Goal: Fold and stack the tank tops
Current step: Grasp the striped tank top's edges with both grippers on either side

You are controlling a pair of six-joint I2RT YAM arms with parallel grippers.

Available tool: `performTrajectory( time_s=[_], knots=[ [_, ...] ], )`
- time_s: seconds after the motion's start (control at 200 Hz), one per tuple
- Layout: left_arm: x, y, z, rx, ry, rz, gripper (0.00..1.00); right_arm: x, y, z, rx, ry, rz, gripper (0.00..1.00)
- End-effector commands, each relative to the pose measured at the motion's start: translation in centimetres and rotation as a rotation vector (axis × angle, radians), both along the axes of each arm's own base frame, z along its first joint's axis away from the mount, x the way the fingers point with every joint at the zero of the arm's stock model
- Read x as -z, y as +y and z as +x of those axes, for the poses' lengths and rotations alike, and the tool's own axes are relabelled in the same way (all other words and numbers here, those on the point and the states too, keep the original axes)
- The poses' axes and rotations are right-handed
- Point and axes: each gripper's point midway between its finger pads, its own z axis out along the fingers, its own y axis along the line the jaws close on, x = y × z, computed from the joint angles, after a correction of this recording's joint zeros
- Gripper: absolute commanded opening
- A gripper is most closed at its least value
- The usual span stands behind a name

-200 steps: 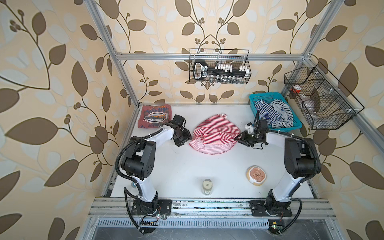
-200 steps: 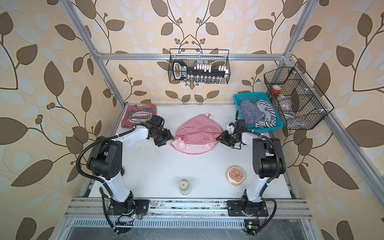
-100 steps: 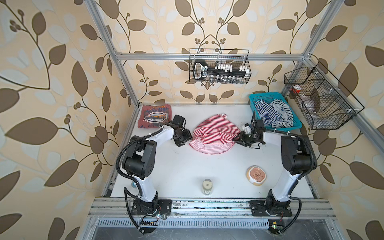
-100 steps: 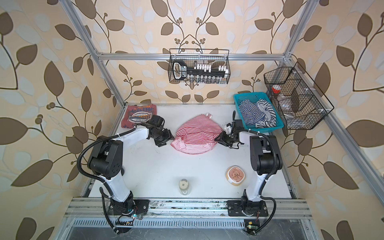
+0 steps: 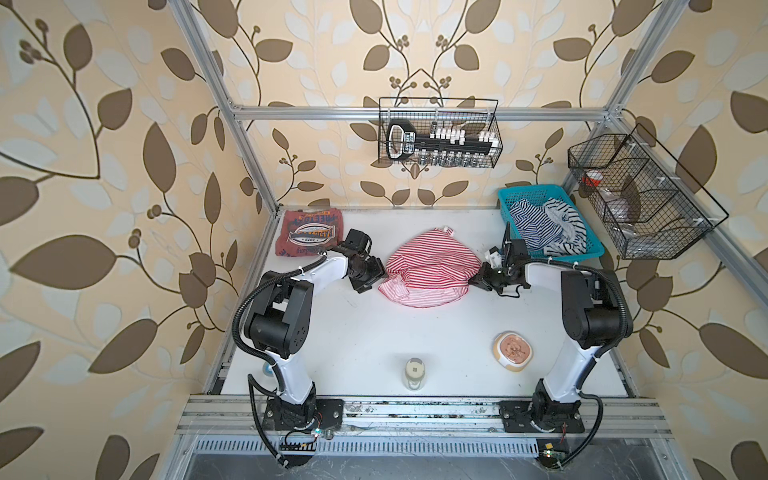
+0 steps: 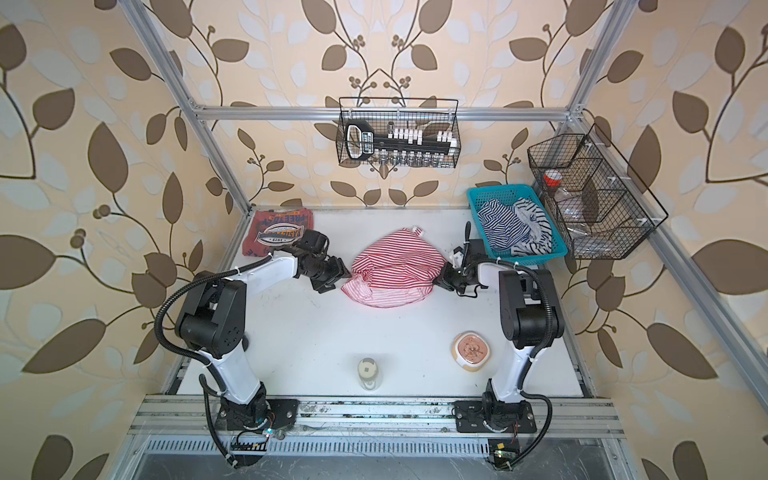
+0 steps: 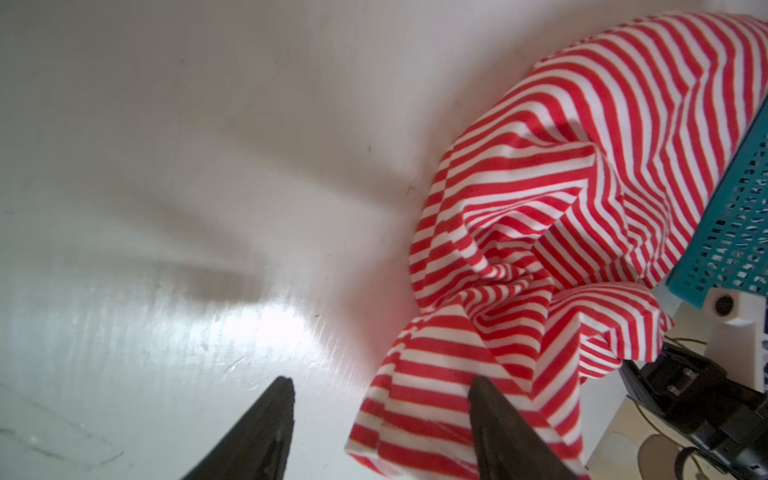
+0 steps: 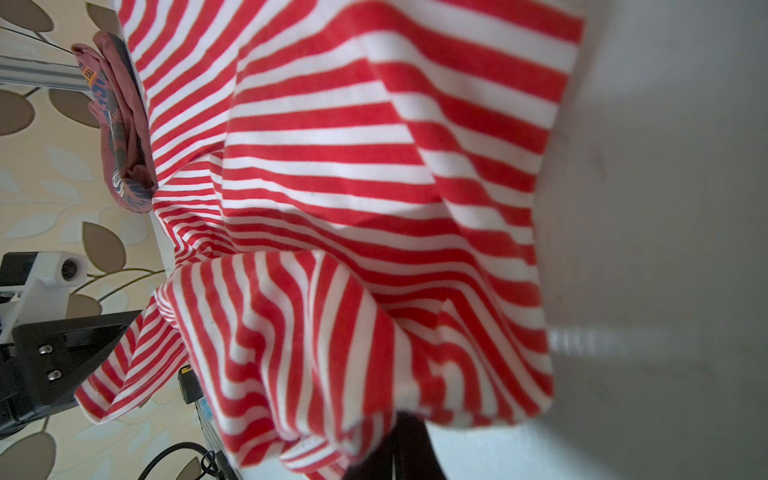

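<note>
A soft, sleeveless red-and-white striped tank top [image 5: 430,268] is seen in both top views, heaped as a rumpled, rounded mound on the white bench [image 5: 374,332] directly between the two grippers. Its thin stripes are bent and broken across many folds. A paler striped layer is turned out along the edge nearer the arm bases.

The left gripper [image 5: 370,279] is held with its jaws standing apart at one end of the mound. In the left wrist view a loose striped corner is seen lying between the black fingers [image 7: 266,436], close against one and clear of the other, with nothing clamped.

The right gripper [image 5: 478,281] is closed on the cloth's edge at the opposite end. In the right wrist view the fabric [image 8: 353,166] is bunched and draped over the gripper's dark tip.

A brick-red tank top [image 5: 309,232] with a navy-and-white "1973" print is laid folded and flat behind the left gripper, on the side away from the striped mound and well apart from it.
</note>
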Motion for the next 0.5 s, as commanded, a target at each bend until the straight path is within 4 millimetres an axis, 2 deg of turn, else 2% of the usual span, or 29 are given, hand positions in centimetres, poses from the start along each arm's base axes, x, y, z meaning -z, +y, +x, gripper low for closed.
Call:
performTrajectory(
  time_s=[0.0,0.14,0.295,0.495],
  knots=[
    [-1.6,-0.4,-0.5,-0.021,-0.017,-0.071,0.67,-0.3,-0.2,0.5,-0.002,-0.016,-0.012,0.0],
    [-2.0,-0.5,-1.1,-0.023,-0.024,-0.079,0.63,-0.2,-0.1,0.6,0.0,-0.016,-0.011,0.0],
    [-1.3,-0.4,-1.5,-0.035,-0.011,-0.079,0.55,-0.4,-0.1,0.7,0.002,-0.023,-0.008,0.0],
    [-0.6,-0.7,-0.8,-0.05,-0.02,-0.096,0.52,-0.5,-0.2,0.5,0.002,-0.022,-0.007,0.0]
  ],
)
